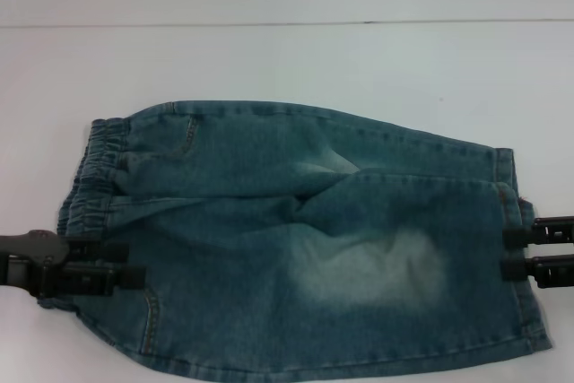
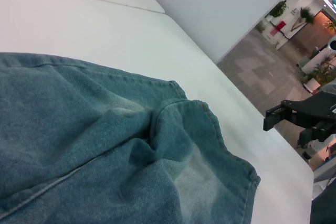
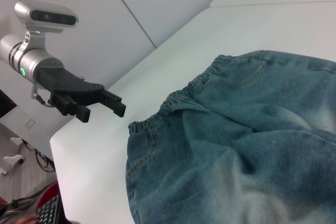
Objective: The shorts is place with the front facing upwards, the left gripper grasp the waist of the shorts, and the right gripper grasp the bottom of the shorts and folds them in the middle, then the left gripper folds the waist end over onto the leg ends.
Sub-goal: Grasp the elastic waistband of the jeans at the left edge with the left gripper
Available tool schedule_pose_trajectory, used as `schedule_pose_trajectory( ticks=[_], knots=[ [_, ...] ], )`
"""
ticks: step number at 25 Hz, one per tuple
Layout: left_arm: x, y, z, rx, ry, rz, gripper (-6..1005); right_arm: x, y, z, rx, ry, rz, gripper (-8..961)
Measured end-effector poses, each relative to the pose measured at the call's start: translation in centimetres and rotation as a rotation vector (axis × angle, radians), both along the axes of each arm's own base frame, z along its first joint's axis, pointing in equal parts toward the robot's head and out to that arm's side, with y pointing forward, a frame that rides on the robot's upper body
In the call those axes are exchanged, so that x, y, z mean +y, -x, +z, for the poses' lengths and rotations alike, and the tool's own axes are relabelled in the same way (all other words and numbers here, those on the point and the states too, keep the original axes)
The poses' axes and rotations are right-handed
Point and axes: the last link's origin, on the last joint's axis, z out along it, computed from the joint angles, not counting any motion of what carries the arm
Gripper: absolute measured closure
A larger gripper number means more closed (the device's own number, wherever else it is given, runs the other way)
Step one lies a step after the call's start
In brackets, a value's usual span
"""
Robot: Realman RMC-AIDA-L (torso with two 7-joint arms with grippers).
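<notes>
Head view: the shorts (image 1: 296, 239) lie flat mid-frame on the white table (image 1: 287, 60). At lower left, the left gripper (image 1: 126, 266) hovers spread by the waist (image 1: 94, 177); the right gripper (image 1: 511, 253), parted, faces the leg ends (image 1: 516, 221).

The shorts (image 1: 305, 239) lie flat on the table (image 1: 287, 60), waist (image 1: 90, 177) leftward. The left gripper (image 1: 134, 266) is at the waist, the right gripper (image 1: 507, 253) at the leg ends (image 1: 516, 221).
</notes>
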Motion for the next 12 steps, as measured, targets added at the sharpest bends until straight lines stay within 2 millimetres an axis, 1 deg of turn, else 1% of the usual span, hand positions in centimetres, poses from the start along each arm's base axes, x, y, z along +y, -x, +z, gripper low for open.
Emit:
schedule_pose_trajectory(
  ticks=[8, 12],
  knots=[
    [0.24, -0.19, -0.05, -0.004, 0.004, 0.015, 202, 0.13, 0.21, -0.06, 0.004, 0.002, 0.006, 240],
    [0.42, -0.07, 0.55, 0.015, -0.019, 0.032, 208, 0.21, 0.24, -0.09, 0.004, 0.000, 0.006, 240]
  ],
)
